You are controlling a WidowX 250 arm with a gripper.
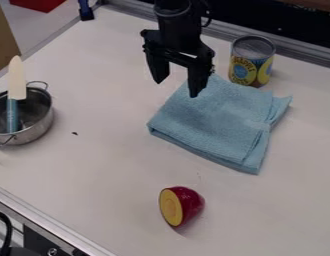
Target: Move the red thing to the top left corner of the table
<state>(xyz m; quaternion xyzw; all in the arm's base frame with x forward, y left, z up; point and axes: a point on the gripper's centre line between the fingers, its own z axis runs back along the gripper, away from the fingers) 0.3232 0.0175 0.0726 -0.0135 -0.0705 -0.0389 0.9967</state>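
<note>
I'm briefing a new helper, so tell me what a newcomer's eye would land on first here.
Probably the red half fruit on the near part of the white table, its yellow cut face turned toward the image's left. Next would come the folded light-blue towel beyond it, and the black gripper hanging open near the towel's far end.

The can [261, 47] wears a yellow label [264, 74] with dark lettering across its upper part and smaller print below, too small to read with certainty.
</note>
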